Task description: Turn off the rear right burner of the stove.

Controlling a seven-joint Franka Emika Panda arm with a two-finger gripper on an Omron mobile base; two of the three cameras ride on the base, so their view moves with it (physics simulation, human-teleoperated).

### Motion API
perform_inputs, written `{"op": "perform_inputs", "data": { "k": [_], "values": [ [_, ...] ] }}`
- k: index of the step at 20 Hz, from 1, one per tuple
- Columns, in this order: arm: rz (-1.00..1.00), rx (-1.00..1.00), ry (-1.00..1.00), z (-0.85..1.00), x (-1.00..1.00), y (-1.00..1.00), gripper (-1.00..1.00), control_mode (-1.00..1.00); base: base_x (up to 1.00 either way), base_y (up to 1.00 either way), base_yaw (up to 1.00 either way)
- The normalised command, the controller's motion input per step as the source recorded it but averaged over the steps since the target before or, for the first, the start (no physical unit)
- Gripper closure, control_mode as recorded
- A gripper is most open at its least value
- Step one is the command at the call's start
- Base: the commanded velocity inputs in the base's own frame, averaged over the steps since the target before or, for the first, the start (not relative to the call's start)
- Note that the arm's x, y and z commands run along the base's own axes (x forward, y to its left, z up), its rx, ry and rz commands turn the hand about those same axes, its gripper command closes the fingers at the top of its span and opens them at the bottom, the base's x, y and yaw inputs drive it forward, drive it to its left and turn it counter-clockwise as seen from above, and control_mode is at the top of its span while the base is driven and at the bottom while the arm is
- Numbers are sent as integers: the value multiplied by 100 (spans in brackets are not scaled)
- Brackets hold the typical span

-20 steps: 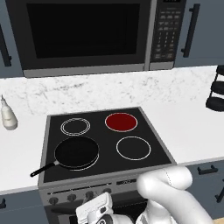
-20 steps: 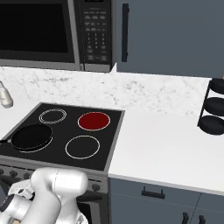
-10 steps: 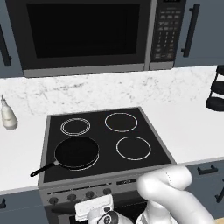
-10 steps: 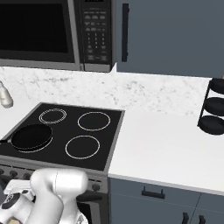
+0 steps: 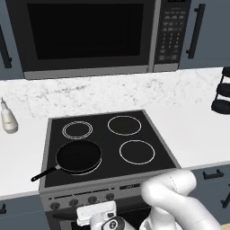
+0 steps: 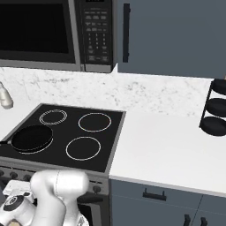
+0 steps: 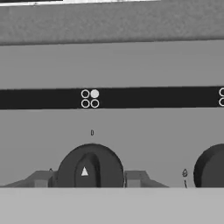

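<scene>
From the left base view, the stove (image 5: 152,148) lay before me with its black glass top and grey front panel. The rear right burner (image 5: 124,125) was a thin white ring with no red in it, at the back of the glass beside the double-ringed circle (image 5: 77,130). A black frying pan (image 5: 78,156) sat on the front left circle, its handle pointing out toward the front left corner. A plain white ring (image 5: 137,152) marked the front right. My arm curved down in front of the panel, and my gripper (image 5: 99,215) hung low at the row of knobs (image 5: 92,199); from here I could not tell how its fingers stood. A pale bottle (image 5: 7,117) stood on the counter to the left, and the microwave (image 5: 90,36) hung above.

From the right base view, the rear right burner (image 6: 94,122) again showed as a single white ring, behind the plain ring (image 6: 83,148) and right of the pan (image 6: 31,137). A dark tiered rack (image 6: 215,108) stood on the white counter (image 6: 167,150), well off to the right.

In the hand view, I faced the grey panel close up. A dark round knob (image 7: 90,167) with a small white triangle sat between my two finger tips (image 7: 41,179), one tip on each side and just beside it. My fingers were spread around the knob; I could not tell whether they touched it. Above it, a group of four small circles (image 7: 90,98) had the upper right one filled white. A second knob (image 7: 212,166) showed at the right edge.
</scene>
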Motion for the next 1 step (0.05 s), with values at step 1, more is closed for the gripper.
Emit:
{"op": "perform_inputs", "data": {
  "k": [1],
  "values": [
    [0,0,0,0,0,0,100,-100,0,0,0]
  ]
}}
